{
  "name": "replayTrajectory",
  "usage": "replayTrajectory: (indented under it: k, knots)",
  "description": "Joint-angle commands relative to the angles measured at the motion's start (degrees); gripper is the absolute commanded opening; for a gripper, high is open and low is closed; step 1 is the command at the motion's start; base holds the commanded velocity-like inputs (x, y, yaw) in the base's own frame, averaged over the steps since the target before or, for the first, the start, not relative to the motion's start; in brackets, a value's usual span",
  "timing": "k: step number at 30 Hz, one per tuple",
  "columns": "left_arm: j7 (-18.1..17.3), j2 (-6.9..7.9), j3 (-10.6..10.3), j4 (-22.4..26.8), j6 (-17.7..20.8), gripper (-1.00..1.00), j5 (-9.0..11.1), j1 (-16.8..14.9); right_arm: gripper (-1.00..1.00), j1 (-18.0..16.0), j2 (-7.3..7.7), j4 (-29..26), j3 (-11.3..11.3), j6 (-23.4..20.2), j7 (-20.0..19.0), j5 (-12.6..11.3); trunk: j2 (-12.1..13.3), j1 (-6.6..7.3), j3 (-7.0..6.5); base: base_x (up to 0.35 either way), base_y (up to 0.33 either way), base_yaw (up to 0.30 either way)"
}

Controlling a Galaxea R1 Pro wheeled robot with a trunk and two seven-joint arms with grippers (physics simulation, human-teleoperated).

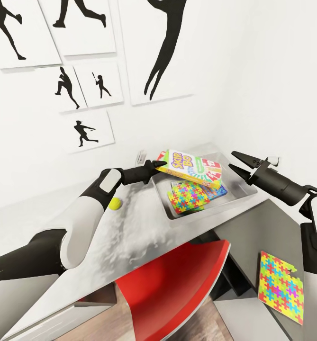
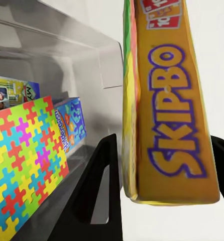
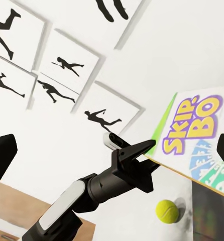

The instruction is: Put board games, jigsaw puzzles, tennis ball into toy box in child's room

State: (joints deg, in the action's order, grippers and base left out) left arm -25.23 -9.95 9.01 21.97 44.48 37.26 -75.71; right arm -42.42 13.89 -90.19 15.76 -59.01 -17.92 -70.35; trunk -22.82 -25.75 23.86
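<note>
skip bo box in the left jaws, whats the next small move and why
Probably lower it a little and open the left gripper. The Skip Bo box is clamped by one end, tilted over the toy box, above the jigsaw puzzle already inside.

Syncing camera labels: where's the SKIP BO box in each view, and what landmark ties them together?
Head view: SKIP BO box centre, held at its edge by the left gripper over the toy box.
Left wrist view: box seen edge-on, upright between the fingers.
Right wrist view: box at right.
Shared landmark: the left gripper's black fingers clamping the box edge.
</note>
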Motion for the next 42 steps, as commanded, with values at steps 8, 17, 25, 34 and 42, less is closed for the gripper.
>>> replayTrajectory:
  k: [8,17,25,34,42]
  knots:
    - [-0.1,-0.05,0.4,0.0,0.3,-1.00,-0.1,-0.1,1.00,-0.1,0.00,0.0,0.1,-0.2,-0.6,0.6,-0.1,-0.03,0.09,0.000,0.000,0.000]
    - [-0.1,-0.05,0.4,-0.2,0.3,1.00,-0.1,-0.1,1.00,-0.1,0.00,0.0,0.1,-0.2,-0.6,0.6,-0.1,-0.03,0.09,0.000,0.000,0.000]
    - [-0.1,-0.05,0.4,-0.2,0.3,1.00,-0.1,-0.1,1.00,-0.1,-0.06,0.0,0.1,-0.2,-0.6,0.6,-0.1,-0.03,0.09,0.000,0.000,0.000]
    - [-0.2,-0.05,0.4,-0.2,0.2,1.00,-0.1,-0.1,1.00,-0.1,-0.20,0.0,0.1,-0.2,-0.6,0.6,-0.1,-0.03,0.09,0.000,0.000,0.000]
    - [-0.3,-0.05,0.3,-0.1,0.2,1.00,-0.2,0.0,1.00,-0.1,-0.60,0.0,0.1,-0.2,-0.6,0.6,-0.1,-0.03,0.09,0.000,0.000,0.000]
